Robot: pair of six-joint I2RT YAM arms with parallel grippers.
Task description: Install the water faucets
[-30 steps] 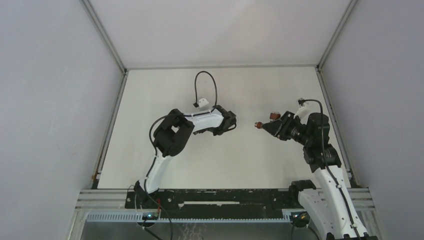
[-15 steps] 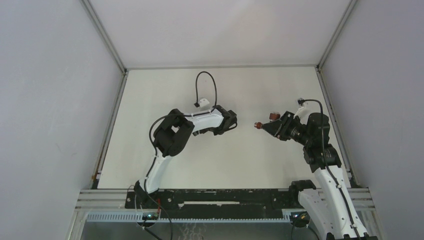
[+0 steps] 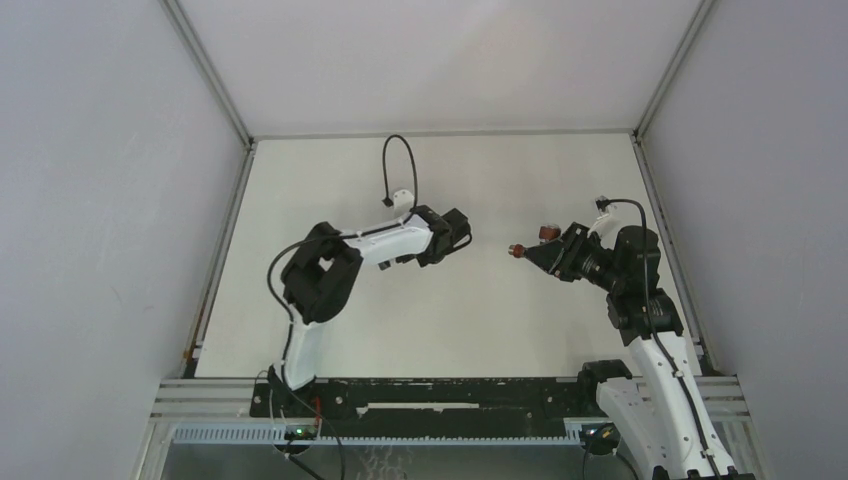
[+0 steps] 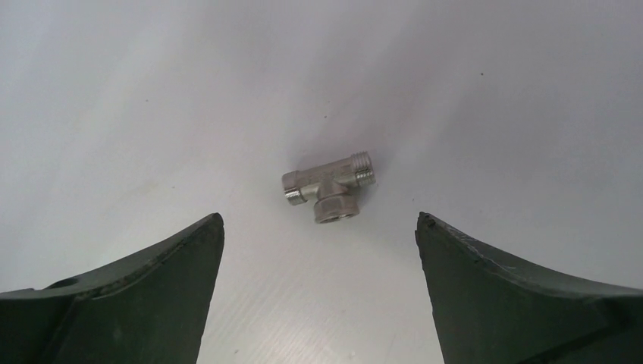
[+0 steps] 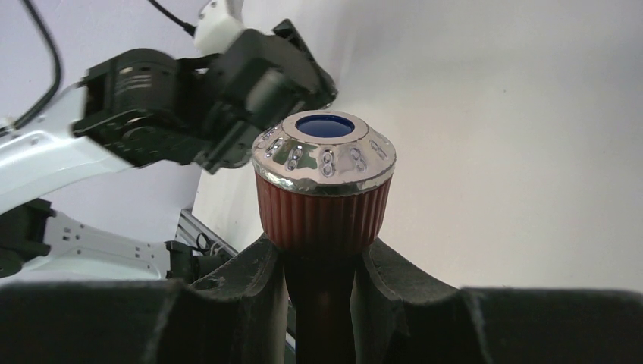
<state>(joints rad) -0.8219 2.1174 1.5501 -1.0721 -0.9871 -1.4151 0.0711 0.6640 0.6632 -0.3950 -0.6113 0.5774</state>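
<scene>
The white table [image 3: 450, 330] is being overhung by two tools. The left tool [image 3: 466, 238] is being held with its jaws spread wide, pointed down at the table surface. The right tool [image 3: 535, 257], well apart to the right, is being held narrow on the reddish-brown faucet [image 5: 324, 189], which is gripped at the stem under its ribbed knob, above the table. The silvery T-shaped fitting [image 4: 330, 189] is being left lying on the table — just ahead of the open left tool, touching neither jaw.
</scene>
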